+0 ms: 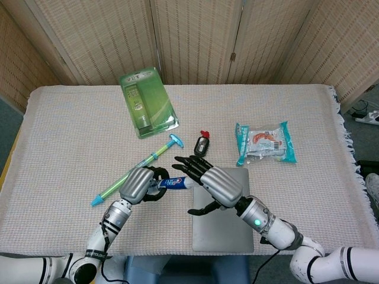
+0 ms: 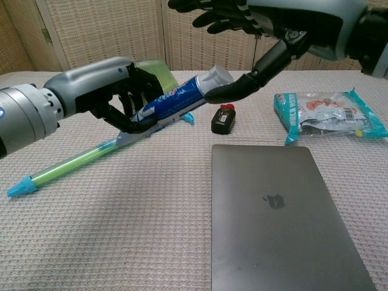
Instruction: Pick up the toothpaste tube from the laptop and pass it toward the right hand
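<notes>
While the left hand point(image 2: 112, 91) grips the toothpaste tube point(image 2: 179, 97), the right hand point(image 2: 267, 27) hovers spread, thumb near its cap.

Matt metal laptop point(image 2: 285, 224) on rough woven tablecloth point(image 2: 121, 242).

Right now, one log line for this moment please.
left hand holds toothpaste | right hand open above | laptop bare

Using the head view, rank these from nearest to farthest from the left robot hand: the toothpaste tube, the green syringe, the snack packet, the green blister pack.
Measured from the left robot hand:
1. Toothpaste tube: held in that hand, cap end pointing toward the right hand.
2. Green syringe: lying on the cloth just beyond the hand.
3. Green blister pack: farther up the table, toward the back.
4. Snack packet: far across on the right side.
</notes>
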Tool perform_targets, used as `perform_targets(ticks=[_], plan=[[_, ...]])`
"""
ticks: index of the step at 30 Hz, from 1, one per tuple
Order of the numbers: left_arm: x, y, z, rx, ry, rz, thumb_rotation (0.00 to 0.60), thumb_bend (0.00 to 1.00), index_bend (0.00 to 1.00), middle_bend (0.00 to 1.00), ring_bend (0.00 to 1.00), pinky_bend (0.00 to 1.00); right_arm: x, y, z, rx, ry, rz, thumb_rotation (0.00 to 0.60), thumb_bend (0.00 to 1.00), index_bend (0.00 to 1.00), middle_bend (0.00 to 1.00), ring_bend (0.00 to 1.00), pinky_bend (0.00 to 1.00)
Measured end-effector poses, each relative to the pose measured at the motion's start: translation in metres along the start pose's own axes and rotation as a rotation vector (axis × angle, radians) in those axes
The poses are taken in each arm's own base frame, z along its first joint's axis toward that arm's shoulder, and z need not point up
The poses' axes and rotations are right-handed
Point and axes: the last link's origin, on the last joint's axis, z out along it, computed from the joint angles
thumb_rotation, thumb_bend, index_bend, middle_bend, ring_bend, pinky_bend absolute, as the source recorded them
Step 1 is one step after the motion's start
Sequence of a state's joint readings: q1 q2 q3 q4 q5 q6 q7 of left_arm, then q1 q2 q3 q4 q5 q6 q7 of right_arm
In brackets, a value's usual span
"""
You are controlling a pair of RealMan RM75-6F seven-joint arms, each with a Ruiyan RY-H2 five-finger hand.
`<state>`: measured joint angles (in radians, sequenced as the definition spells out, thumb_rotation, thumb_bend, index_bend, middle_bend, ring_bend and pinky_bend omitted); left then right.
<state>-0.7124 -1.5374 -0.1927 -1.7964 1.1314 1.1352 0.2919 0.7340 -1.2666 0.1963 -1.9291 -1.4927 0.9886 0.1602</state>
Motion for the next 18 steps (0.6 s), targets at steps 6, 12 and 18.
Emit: perform_targets(ticks=[6, 12, 18], plan=[[-0.001, 0.002, 0.0, 0.0, 0.012, -0.033, 0.6, 0.83, 0.76, 0.8, 0.68, 0.48, -0.006, -0.001, 0.013, 0.003, 0.012, 0.03, 0.508, 0.22, 0.0, 0.0, 0.0, 0.0], [-0.001, 0.004, 0.001, -0.006, 0.025, -0.064, 0.6, 0.83, 0.76, 0.8, 0.68, 0.48, -0.015, -0.003, 0.024, 0.011, 0.02, 0.07, 0.509, 0.22, 0.0, 0.0, 0.0, 0.0], [0.0, 0.004, 0.001, -0.024, 0.04, -0.071, 0.6, 0.84, 0.76, 0.8, 0.68, 0.48, -0.022, -0.004, 0.032, 0.017, 0.023, 0.117, 0.508, 0.22, 0.0, 0.0, 0.0, 0.0]])
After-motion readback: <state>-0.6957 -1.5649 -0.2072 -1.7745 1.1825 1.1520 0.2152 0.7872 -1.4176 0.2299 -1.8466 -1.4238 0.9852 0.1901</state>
